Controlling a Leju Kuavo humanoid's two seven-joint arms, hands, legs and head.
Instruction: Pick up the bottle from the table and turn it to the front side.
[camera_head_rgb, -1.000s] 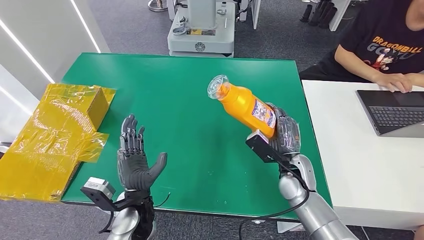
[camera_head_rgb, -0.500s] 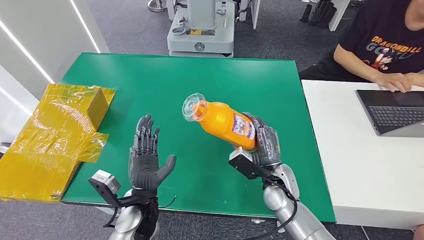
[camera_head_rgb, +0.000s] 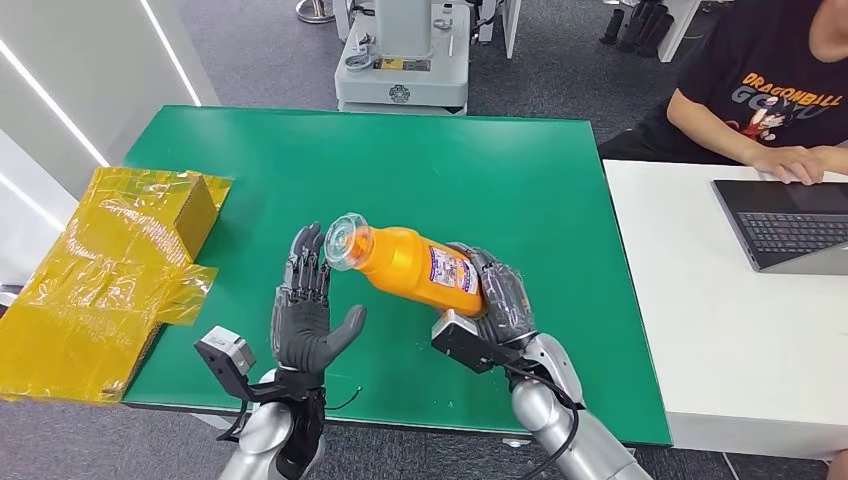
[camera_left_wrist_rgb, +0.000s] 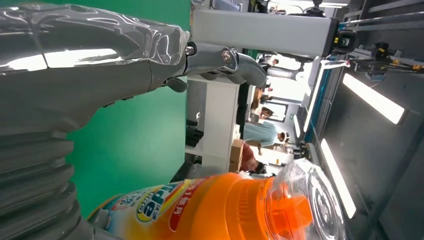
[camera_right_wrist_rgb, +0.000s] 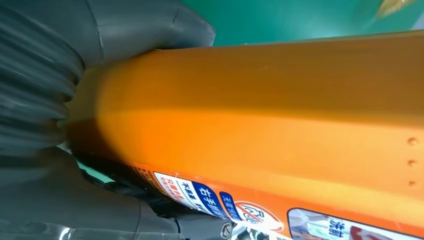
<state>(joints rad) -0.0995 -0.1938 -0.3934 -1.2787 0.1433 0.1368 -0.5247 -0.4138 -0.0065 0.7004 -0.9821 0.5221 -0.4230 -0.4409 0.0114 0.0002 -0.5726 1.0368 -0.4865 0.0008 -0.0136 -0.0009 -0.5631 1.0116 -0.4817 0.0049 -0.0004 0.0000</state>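
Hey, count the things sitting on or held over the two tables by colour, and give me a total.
Orange: 1, the bottle held in the right hand
Yellow: 1, the wrapped box at the green table's edge
Dark grey: 1, the laptop on the white table
Total: 3

Both arms are shiny silver metal tubes with rounded joints, and a black cable (camera_head_rgb: 560, 425) loops along the right one. The left hand (camera_head_rgb: 305, 315) and right hand (camera_head_rgb: 500, 295) are dark grey with segmented black fingers (camera_head_rgb: 303, 262), the right wrapped in a clear plastic film, and each wrist carries a little boxy camera module (camera_head_rgb: 226, 352) on a black bracket. Up close you get a grey ribbed cover (camera_left_wrist_rgb: 35, 180), the thick smooth grey side of the hand under crinkly film, and small silver screws (camera_left_wrist_rgb: 227, 55) at the fingers' hinges.
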